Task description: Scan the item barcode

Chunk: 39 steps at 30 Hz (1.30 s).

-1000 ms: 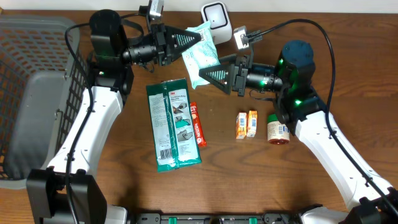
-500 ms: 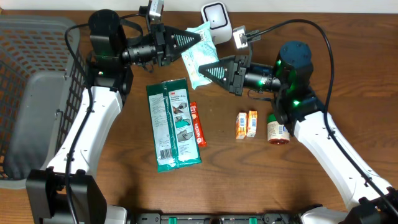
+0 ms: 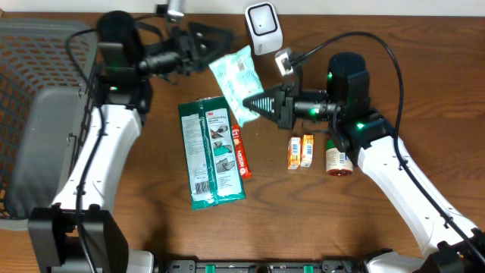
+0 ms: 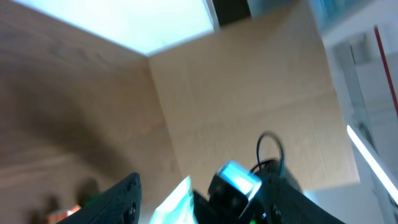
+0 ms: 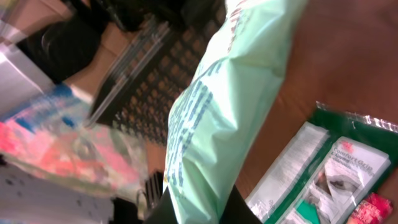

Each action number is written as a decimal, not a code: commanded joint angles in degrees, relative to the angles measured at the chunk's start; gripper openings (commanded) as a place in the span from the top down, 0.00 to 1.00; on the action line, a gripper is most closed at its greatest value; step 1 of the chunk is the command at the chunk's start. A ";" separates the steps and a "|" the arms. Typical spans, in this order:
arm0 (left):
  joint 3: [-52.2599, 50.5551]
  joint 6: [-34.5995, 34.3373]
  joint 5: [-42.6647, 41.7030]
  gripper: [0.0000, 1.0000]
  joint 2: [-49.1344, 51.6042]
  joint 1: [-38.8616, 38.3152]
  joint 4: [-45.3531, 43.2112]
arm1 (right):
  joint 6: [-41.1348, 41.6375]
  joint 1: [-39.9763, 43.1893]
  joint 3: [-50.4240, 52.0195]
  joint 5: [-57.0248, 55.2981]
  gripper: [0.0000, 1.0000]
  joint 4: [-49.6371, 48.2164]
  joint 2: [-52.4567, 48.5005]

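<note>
A pale green pouch (image 3: 235, 76) hangs above the table just below the white scanner (image 3: 263, 26). My right gripper (image 3: 248, 102) is shut on the pouch's lower edge. In the right wrist view the pouch (image 5: 230, 112) rises from between the two dark fingers (image 5: 180, 208). My left gripper (image 3: 212, 42) stands open just left of the pouch's top and is not touching it. In the left wrist view the pouch's corner (image 4: 177, 202) shows in the wide gap between the fingers (image 4: 118, 199). No barcode is readable in any view.
On the table lie a long green package (image 3: 211, 152), a red bar (image 3: 240, 152), two small orange boxes (image 3: 300, 150) and a small jar (image 3: 339, 161). A grey plastic basket (image 3: 45, 98) fills the left side.
My left gripper has let go of the pouch, opened and drawn back to the left. My right gripper has shut on the pouch's lower edge, and the pouch now tilts lower.
</note>
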<state>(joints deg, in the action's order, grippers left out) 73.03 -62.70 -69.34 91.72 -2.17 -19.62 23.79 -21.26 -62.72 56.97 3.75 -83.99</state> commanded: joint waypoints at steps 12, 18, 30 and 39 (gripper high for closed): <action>0.33 9.55 -12.11 0.36 0.00 10.14 2.62 | -31.10 2.23 -23.34 -37.97 0.99 49.59 0.07; 0.31 22.86 -0.87 0.37 0.00 8.13 24.94 | -37.20 -1.68 -33.31 -49.53 0.99 60.43 0.09; 0.33 39.76 62.79 0.36 -0.02 -2.34 59.17 | -68.96 -5.03 -33.59 -58.18 0.99 58.21 -0.04; 0.33 39.78 81.44 0.23 0.00 -2.51 61.66 | -85.46 -5.25 -33.59 -74.75 0.99 40.39 -0.72</action>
<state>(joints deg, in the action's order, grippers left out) 73.10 -23.90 3.27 91.74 -4.67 41.63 -53.28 -25.87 -95.50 -11.77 47.62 -84.01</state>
